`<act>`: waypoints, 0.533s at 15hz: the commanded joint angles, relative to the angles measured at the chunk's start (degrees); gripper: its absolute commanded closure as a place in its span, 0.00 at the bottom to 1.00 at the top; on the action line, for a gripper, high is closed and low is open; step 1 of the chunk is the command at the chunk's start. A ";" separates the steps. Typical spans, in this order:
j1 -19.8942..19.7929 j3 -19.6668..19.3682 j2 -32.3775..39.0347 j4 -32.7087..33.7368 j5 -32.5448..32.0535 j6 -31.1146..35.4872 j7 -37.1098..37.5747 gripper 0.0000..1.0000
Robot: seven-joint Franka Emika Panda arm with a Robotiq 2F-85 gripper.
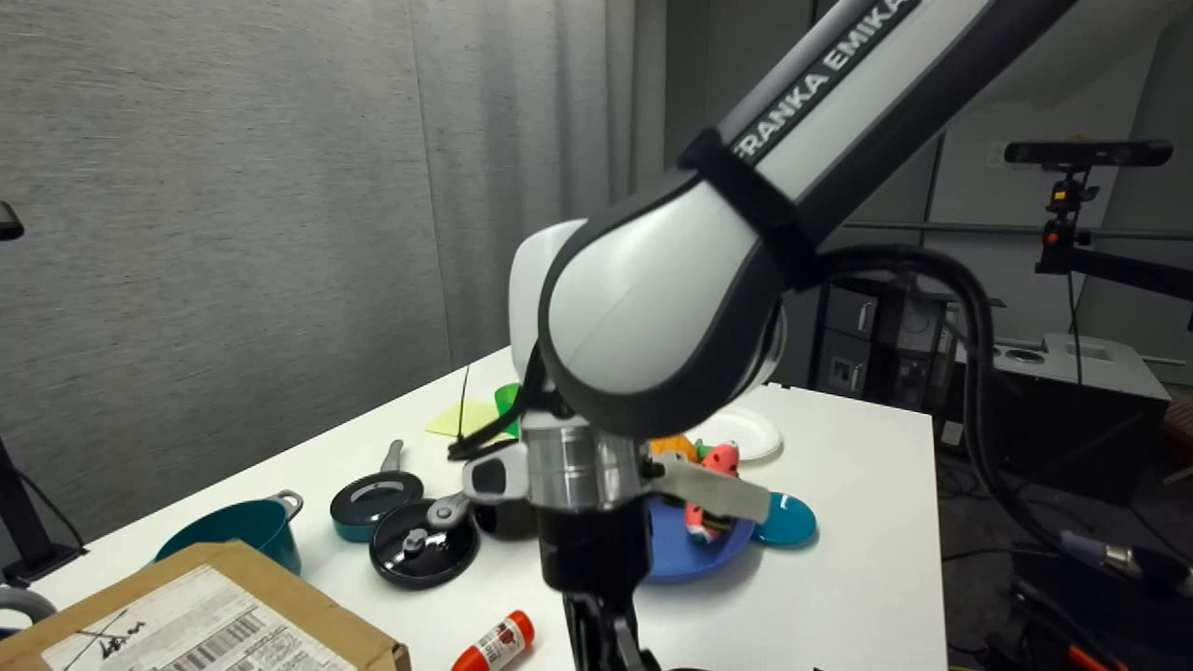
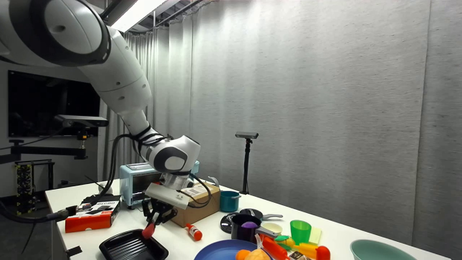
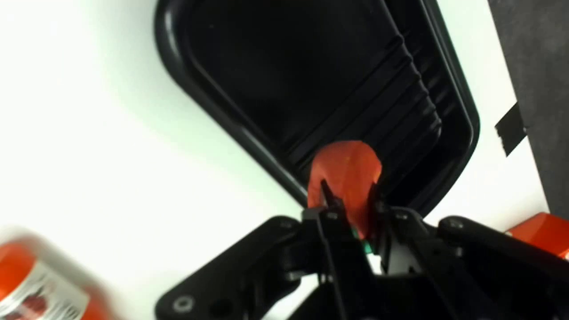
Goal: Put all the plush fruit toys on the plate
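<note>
Evidently, the claw [image 3: 351, 200] was clamped on a red plush toy [image 3: 344, 166], which sat squeezed in its grip with a bit of green [image 3: 367, 247] showing beside it. The toy's rounded end overlapped the rim and ridged floor of a black tray [image 3: 284, 58]; whether it touched the tray could not be told.

Well apart from this, on the white surface [image 1: 857, 606], lay the blue plate [image 1: 694, 562]. An orange toy [image 1: 671, 446] with a green leaf [image 1: 704, 450] and a red seeded toy [image 1: 720, 458] appeared there in an exterior view, partly hidden by the arm [image 1: 643, 317]; the seeded one overlapped the plate's blue, while it was unclear whether the orange one rested on it.

Just beside the plate stood a dark saucepan [image 2: 239, 233], and a purple rounded object [image 2: 249, 224] showed inside it. Near it were a small cream bowl [image 2: 273, 228] and an upright green cup [image 2: 300, 233], the contents of both hard to make out. A teal pot [image 2: 228, 202] stood upright beside a cardboard box [image 1: 214, 606] in both exterior views, its floor hidden. Between that pot and the saucepan were a frying pan [image 1: 373, 499] and a black lid [image 1: 401, 552], just beside each other. A white dish [image 1: 750, 431] lay beyond the plate, partly covered by the arm, and a pale green bowl [image 2: 379, 251] was cut off at the bottom of an exterior view.
</note>
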 commanded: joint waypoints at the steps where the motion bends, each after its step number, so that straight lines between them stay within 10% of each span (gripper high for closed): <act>1: -1.49 -2.91 -10.00 -4.93 -1.48 3.39 3.96 0.96; 8: -5.82 -11.85 -10.27 -4.85 -2.49 13.60 11.27 0.96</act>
